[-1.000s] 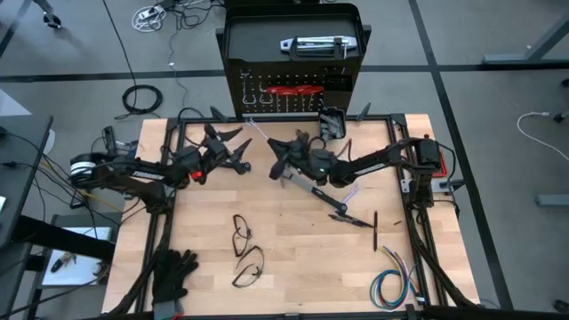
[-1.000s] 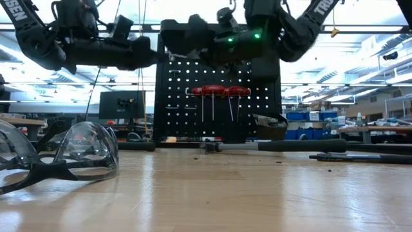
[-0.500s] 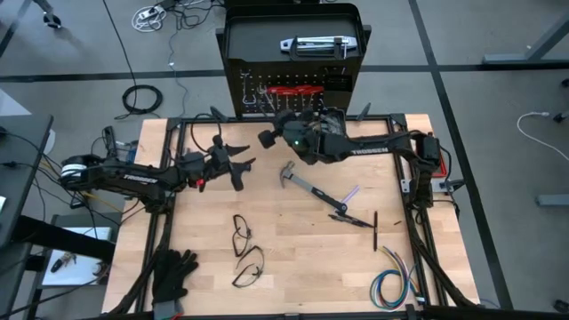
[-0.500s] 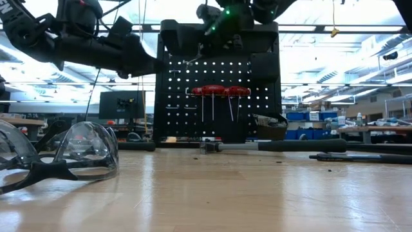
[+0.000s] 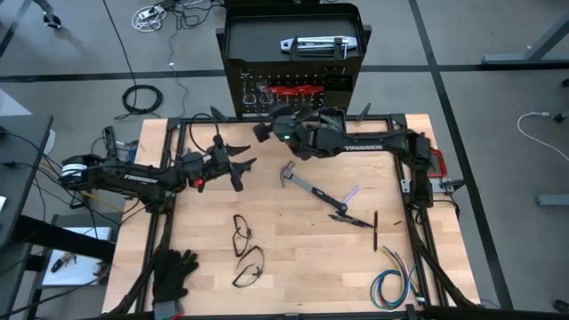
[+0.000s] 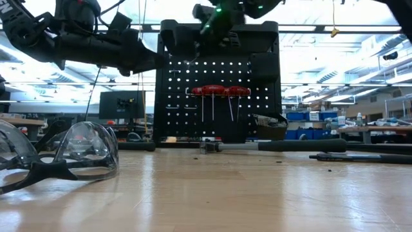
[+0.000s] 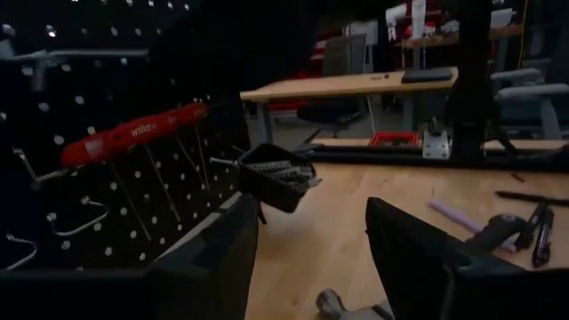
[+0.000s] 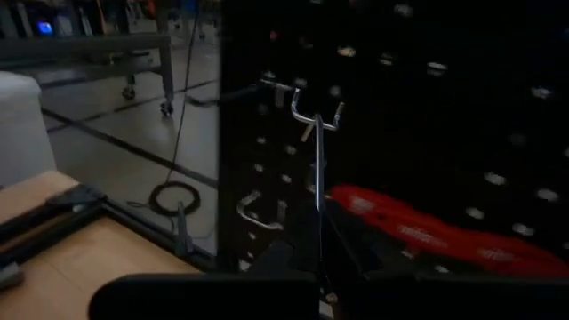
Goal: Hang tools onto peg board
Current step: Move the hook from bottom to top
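Note:
The peg board stands upright at the table's far edge, with red-handled tools hanging on it and a small black bin at its lower right. My right gripper is raised in front of the board's upper left part, shut on a thin silver tool. The tool's upper end is at a silver hook. My left gripper hovers open and holds nothing, left of the board. A black-handled hammer lies flat on the table. My right gripper pinches the thin silver tool's lower part between its two fingers. The fingers come about level from the table's near side, toward the peg board. The tool stands up from the fingers, clear of the table. Whether its top touches the hook I cannot tell.
Two pairs of safety glasses lie mid-table, one close to the low camera. Black gloves are at the near left and a coloured wire bundle at the near right. Thin dark tools and a purple pen lie right of the hammer.
My right gripper has risen from above the hammer's head and gone toward the far edge, up to the peg board's upper left, tipping from slanting down to nearly level, with the thin silver tool. The hammer has stayed on the table. My left gripper has swung slightly toward the near edge.

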Controlling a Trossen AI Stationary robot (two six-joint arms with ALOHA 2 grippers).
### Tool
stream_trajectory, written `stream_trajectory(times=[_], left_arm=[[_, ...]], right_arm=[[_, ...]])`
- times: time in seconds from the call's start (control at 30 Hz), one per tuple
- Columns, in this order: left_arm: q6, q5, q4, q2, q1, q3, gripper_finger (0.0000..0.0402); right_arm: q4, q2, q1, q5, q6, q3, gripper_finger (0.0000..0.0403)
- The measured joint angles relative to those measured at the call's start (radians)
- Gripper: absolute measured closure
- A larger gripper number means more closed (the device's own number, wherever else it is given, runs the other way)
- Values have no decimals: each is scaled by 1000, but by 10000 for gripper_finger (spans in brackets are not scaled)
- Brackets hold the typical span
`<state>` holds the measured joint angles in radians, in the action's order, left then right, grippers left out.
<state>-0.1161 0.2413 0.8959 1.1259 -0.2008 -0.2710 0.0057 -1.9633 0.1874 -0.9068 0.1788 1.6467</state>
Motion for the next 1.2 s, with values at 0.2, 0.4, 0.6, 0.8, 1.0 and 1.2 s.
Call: stream_trajectory(times=[0.2,0.4,0.6,0.8,1.0,1.2], left_arm=[[47,-6,-18,0,0,0,195],[78,-23,-33,0,0,0,195],[114,-70,-17,-1,0,0,195],[127,-95,11,-1,0,0,195],[151,-136,35,-1,0,0,195],[151,-138,34,-1,0,0,195]], right_arm=[[-158,-98,-5,-49,33,161,393],[-165,-98,14,-74,90,167,393],[-201,-98,18,-78,110,201,393],[-185,-98,-2,-130,92,201,393],[-192,-111,-7,-141,103,201,393],[-247,-114,46,-60,139,200,393]])
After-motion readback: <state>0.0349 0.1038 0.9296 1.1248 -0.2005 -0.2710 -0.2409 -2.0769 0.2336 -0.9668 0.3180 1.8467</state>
